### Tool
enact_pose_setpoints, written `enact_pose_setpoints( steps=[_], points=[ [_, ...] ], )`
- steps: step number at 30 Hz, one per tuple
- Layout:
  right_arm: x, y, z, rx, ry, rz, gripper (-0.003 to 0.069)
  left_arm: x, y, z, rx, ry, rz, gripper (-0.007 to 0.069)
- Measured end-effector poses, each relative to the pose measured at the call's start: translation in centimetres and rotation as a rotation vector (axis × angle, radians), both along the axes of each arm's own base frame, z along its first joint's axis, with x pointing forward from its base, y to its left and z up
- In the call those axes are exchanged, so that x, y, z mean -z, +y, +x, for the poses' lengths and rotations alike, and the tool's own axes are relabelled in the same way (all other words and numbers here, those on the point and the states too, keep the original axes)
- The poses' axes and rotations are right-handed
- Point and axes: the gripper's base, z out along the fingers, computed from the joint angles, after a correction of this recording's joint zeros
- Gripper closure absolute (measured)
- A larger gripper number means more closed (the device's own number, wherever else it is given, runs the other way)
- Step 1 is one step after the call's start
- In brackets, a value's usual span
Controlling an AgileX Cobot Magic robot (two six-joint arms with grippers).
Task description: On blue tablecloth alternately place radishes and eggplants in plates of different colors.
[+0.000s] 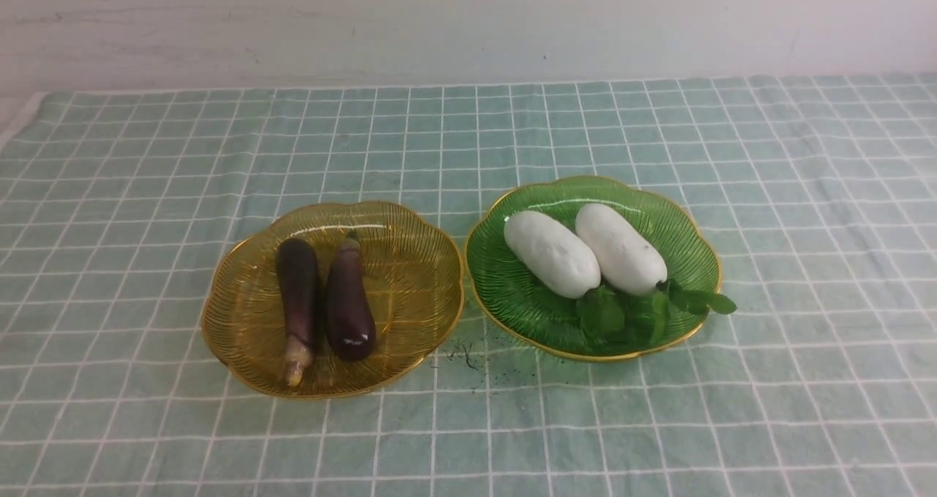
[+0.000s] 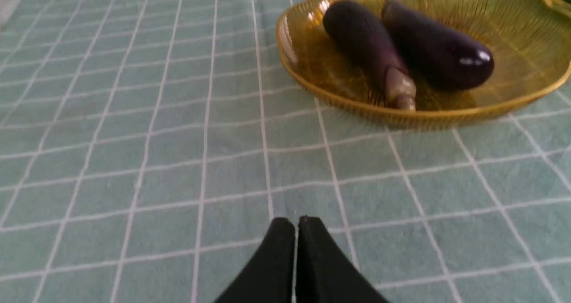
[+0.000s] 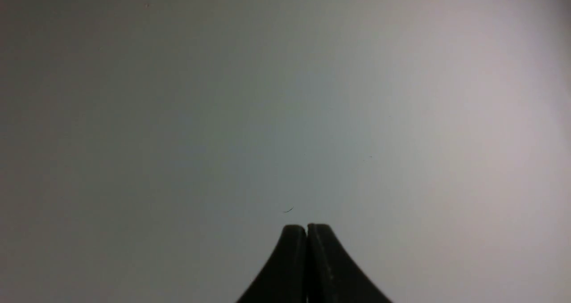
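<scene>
Left claw [image 2: 296, 231]: fingers pressed together, nothing held, low over bare blue tablecloth [image 2: 134, 138], near the yellow plate [image 2: 424, 113] but apart from it. Right claw [image 3: 307, 236]: also shut and empty, facing a plain grey-white surface; its place over the table cannot be told. Neither arm shows in the front view.

Layout. Yellow plate [image 1: 219, 336] toward the left edge side of the table's middle, green plate [image 1: 505, 314] just beside it toward the right; rims close, perhaps touching. Both eggplants [image 1: 297, 292] [image 1: 348, 307] lie side by side in the yellow plate, one with a tan stem end toward the near edge. Both radishes [image 1: 550, 254] [image 1: 620, 248] lie touching in the green plate, leaves trailing over its near rim. Sorting looks complete.

Risks, as judged:
- Left claw sits low near the yellow plate. A careless sweep toward it could knock the rim, shove the plate into the green one and roll the eggplants.
- Cloth is loose and slightly rumpled; a dragging fingertip could snag it and pull both plates along.
- Radishes are smooth and rounded, resting against each other on a sloped dish; a jolt could roll one toward the rim.
- Radish leaves overhang the rim; a passing claw could catch them and tug a radish out.
- Right arm's position unknown, so its retreat path cannot be checked.
</scene>
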Motion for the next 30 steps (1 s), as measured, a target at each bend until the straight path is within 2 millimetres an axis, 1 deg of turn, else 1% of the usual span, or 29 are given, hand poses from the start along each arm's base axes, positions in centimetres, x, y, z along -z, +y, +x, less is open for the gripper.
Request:
enact_pose_setpoints(
  steps=[7,26,28,30],
  points=[
    [0.01,0.0,0.0,0.0,0.001,0.0,0.0674,-0.33,-0.04,0.28,0.004,-0.077,-0.002,0.0632],
    [0.01,0.0,0.0,-0.001,0.001,0.0,0.0674,-0.36,-0.04,0.29,0.004,-0.08,-0.002,0.0632],
    [0.0,0.01,0.0,0.012,-0.001,-0.019,0.0674,-0.37,-0.04,0.29,0.004,-0.081,-0.002,0.0632],
    [0.22,0.12,0.13,0.049,0.019,-0.103,0.0674,-0.37,-0.04,0.29,0.004,-0.081,-0.002,0.0632]
  ],
)
